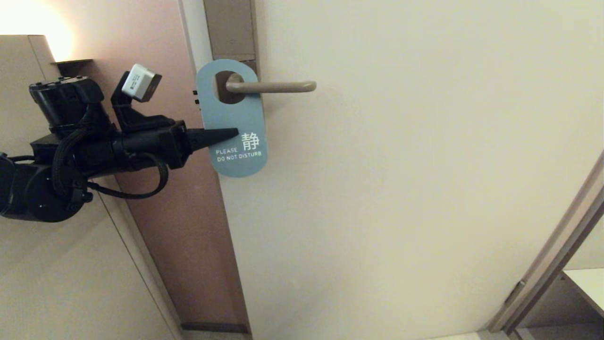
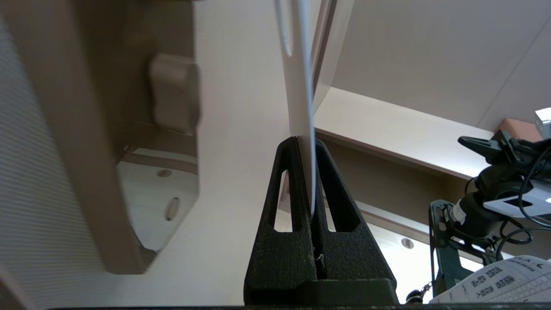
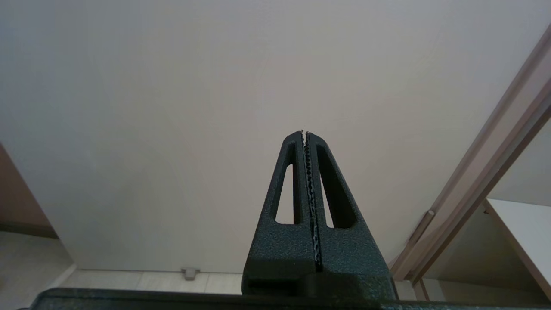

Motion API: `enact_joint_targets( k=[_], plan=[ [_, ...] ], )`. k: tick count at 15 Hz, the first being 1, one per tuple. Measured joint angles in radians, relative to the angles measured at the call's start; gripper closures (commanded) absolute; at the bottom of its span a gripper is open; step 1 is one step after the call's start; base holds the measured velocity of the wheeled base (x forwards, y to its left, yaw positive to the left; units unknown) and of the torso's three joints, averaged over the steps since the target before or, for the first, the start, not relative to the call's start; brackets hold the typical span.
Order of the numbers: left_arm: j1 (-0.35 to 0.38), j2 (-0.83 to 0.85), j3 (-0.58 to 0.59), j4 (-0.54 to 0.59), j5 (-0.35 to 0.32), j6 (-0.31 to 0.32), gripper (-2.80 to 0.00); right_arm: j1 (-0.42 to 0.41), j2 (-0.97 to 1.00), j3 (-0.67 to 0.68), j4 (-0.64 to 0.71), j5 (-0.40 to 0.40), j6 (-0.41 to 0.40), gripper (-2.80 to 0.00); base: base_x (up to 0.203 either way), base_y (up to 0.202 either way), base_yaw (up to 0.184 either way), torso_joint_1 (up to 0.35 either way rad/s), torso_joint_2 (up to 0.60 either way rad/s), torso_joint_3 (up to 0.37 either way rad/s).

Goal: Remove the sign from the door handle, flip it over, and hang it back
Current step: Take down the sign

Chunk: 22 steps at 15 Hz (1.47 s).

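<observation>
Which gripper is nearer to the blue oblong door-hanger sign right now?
Left. The left gripper is clamped on the blue oblong door-hanger sign, hanging on the beige metal lever handle. The right gripper is shut and empty, facing bare door, outside the head view.

The sign (image 1: 232, 118), blue face outward in the head view, carried white lettering near its lower end: a large Chinese character "静", and to its left and below, "PLEASE DO NOT DISTURB" in small capitals on two lines. In the left wrist view a white printed sheet (image 2: 499, 282) at the frame's corner bore rows of small characters, too small to read. No legible text was found in the right wrist view.
</observation>
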Motion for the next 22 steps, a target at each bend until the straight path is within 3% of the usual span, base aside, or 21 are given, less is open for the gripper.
enact_joint_targets(
  k=[10,22],
  plan=[
    [0.004,-0.005,0.002,0.003,0.004,0.001,0.00,0.000,0.000,0.000,0.000,0.000,0.000,0.00,0.000,0.000,0.000,0.000,0.00,0.000],
    [-0.019,-0.043,0.047,0.010,0.093,0.018,0.00,0.000,0.000,0.000,0.000,0.000,0.000,0.00,0.000,0.000,0.000,0.000,0.00,0.000]
  ],
)
